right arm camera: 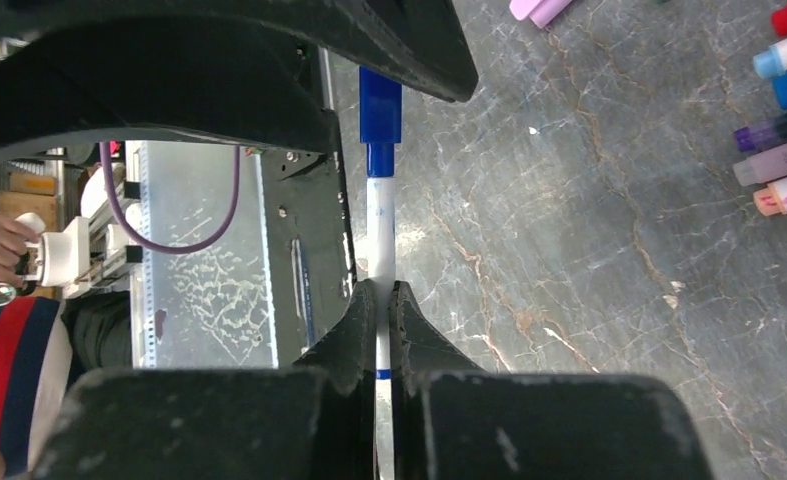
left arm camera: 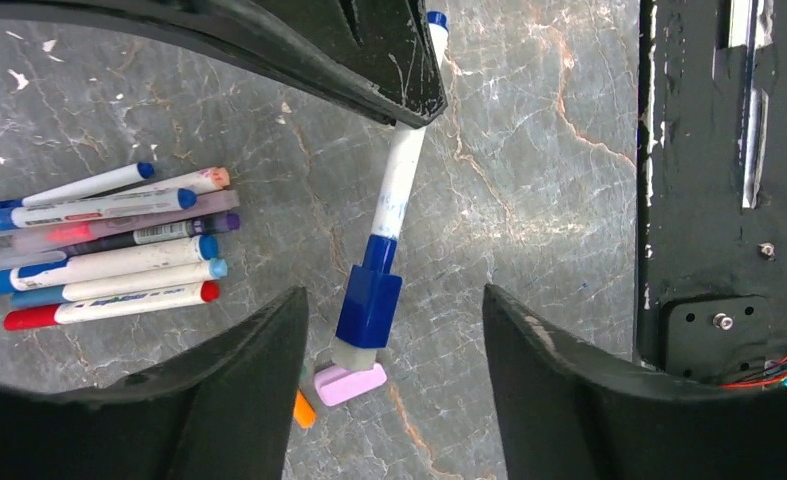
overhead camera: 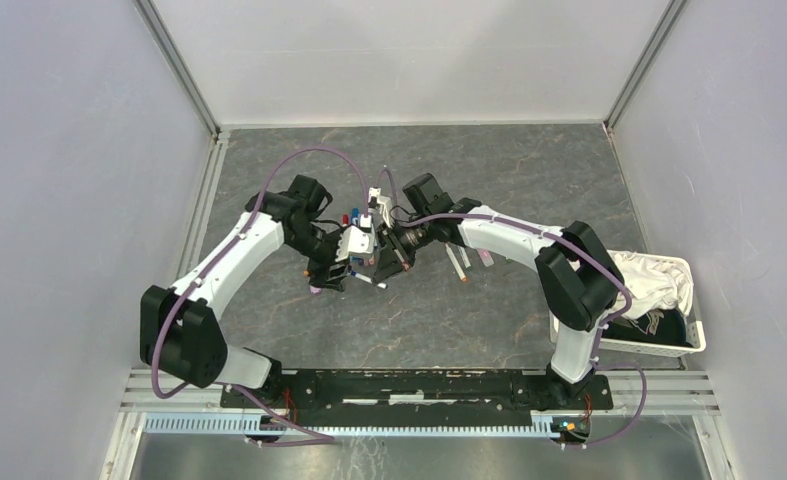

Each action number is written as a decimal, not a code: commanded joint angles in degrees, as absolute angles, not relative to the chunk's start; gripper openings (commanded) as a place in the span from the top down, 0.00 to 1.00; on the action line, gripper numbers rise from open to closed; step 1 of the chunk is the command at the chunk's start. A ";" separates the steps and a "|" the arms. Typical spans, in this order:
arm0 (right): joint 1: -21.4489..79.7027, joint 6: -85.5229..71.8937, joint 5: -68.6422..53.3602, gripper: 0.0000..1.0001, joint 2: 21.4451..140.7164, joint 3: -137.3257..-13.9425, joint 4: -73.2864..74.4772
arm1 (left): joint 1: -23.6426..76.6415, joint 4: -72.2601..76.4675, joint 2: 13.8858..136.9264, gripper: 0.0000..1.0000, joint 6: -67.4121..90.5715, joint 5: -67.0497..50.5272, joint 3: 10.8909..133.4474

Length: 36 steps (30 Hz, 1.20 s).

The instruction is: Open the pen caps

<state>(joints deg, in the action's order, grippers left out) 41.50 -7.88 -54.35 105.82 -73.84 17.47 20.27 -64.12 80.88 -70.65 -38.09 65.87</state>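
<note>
Pen (right arm camera: 381,215), white barrel: pinched in my right gripper (right arm camera: 382,300); left gripper (left arm camera: 394,300) gapes wide around blue cap (left arm camera: 369,305), not touching.

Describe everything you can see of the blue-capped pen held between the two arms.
The blue-capped pen is slim, with a white plastic-looking barrel carrying faint blue print, a blue tail end, and a blocky blue cap in place over a narrower blue collar. It is held off the grey marbled table. The right fingers are shut on its barrel. The left fingers stand open either side of the cap, apparently not touching it.
</note>
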 commanded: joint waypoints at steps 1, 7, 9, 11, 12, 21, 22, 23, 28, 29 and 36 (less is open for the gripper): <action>41.42 -9.19 -57.70 1.00 105.52 -75.85 16.02 | 21.57 -62.84 80.37 0.36 -72.49 -35.16 65.16; 41.47 -11.16 -59.40 1.00 105.86 -75.60 13.77 | 23.02 -62.33 80.97 0.66 -72.11 -35.07 64.95; 41.80 -13.28 -60.00 0.94 106.15 -74.93 11.32 | 23.58 -62.30 80.95 0.72 -71.84 -35.57 64.95; 42.46 -14.99 -60.06 0.84 106.66 -74.64 9.37 | 24.42 -62.29 80.82 0.77 -71.64 -35.77 64.82; 42.81 -15.56 -60.03 0.77 106.99 -74.77 8.91 | 24.78 -62.30 80.73 0.80 -71.57 -35.73 64.72; 44.67 -18.90 -60.70 0.65 110.65 -75.51 5.84 | 25.58 -62.46 80.19 0.98 -71.48 -33.82 64.49; 44.71 -18.84 -60.98 0.71 110.74 -75.42 5.76 | 25.58 -62.57 80.04 0.98 -71.53 -33.51 64.51; 44.65 -18.85 -61.07 0.80 110.69 -75.19 5.78 | 25.62 -62.72 79.88 0.98 -71.70 -33.10 64.48; 44.54 -14.50 -60.19 1.00 109.53 -74.72 10.76 | 25.22 -63.49 79.29 0.98 -73.29 -28.31 64.57; 44.42 -12.98 -59.89 1.00 109.07 -74.30 12.15 | 24.65 -63.85 79.32 0.98 -73.95 -27.49 64.78; 41.08 -8.12 -56.64 1.00 102.94 -64.96 15.56 | 8.86 -71.61 82.78 0.98 -85.17 -25.59 72.64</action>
